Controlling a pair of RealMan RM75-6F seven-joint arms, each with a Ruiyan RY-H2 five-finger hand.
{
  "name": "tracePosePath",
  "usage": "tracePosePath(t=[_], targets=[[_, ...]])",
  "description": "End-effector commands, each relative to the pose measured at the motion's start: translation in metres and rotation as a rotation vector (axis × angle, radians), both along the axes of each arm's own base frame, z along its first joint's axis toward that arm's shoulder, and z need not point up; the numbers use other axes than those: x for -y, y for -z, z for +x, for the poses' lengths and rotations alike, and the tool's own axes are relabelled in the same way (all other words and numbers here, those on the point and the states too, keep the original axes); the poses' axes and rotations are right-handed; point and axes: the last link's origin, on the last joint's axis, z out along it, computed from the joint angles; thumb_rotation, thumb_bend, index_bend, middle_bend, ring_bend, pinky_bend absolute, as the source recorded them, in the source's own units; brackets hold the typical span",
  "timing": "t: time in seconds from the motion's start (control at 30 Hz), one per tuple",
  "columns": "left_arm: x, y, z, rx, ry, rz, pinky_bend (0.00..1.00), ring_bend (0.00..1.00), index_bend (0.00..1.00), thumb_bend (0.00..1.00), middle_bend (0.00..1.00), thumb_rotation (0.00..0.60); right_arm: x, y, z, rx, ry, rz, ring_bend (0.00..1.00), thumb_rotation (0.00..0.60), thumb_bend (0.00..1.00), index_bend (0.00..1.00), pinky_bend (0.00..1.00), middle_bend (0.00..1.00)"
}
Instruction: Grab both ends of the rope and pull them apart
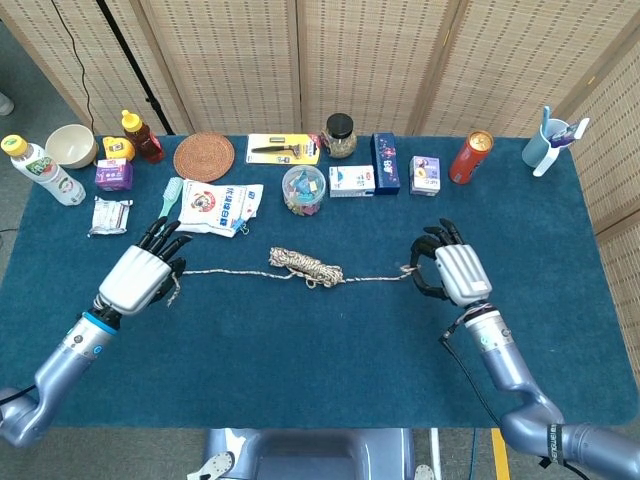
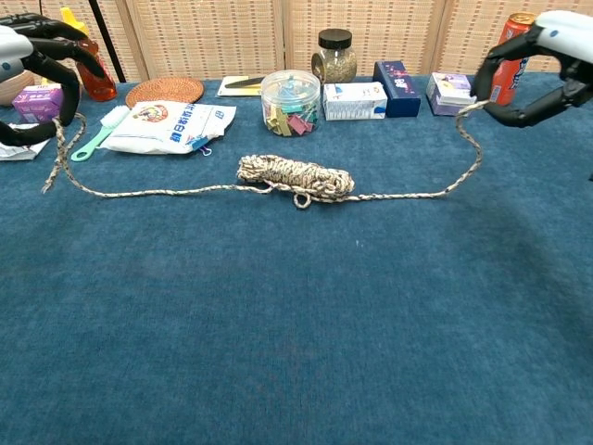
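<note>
A speckled rope lies across the blue table, with its coiled bundle (image 1: pixel 305 266) (image 2: pixel 296 178) in the middle. My left hand (image 1: pixel 135 278) (image 2: pixel 28 48) pinches the left end, which dangles below the fingers in the chest view. My right hand (image 1: pixel 455 272) (image 2: pixel 561 32) pinches the right end well above the cloth. Both strands run slack from the bundle, and the right one bends up to the hand. Each hand sits roughly a fifth of the table's width from the bundle.
Along the back stand a plastic bottle (image 1: pixel 35 170), a bowl (image 1: pixel 70 145), a woven coaster (image 1: pixel 204 156), a white bag (image 1: pixel 217 207), a green brush (image 1: pixel 166 205), a clip jar (image 1: pixel 303 189), small boxes (image 1: pixel 385 163), a red can (image 1: pixel 470 156) and a cup (image 1: pixel 548 143).
</note>
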Motion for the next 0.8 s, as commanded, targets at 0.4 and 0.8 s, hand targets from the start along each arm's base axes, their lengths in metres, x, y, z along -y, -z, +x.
tracePosePath(t=[0.4,0.8], targets=[[0.012,-0.006,0.003,-0.045,-0.087,-0.043,0.00,0.00,0.00,0.12,0.00,0.600,-0.003,0.005,0.008,-0.077,-0.022,0.047,0.00,0.547,0.32,0.00,0.00,0.00],[0.035,-0.055,-0.038,0.015,-0.250,0.121,0.00,0.00,0.09,0.12,0.02,0.600,-0.011,-0.024,-0.015,-0.077,0.028,-0.070,0.01,0.600,0.32,0.22,0.01,0.08]])
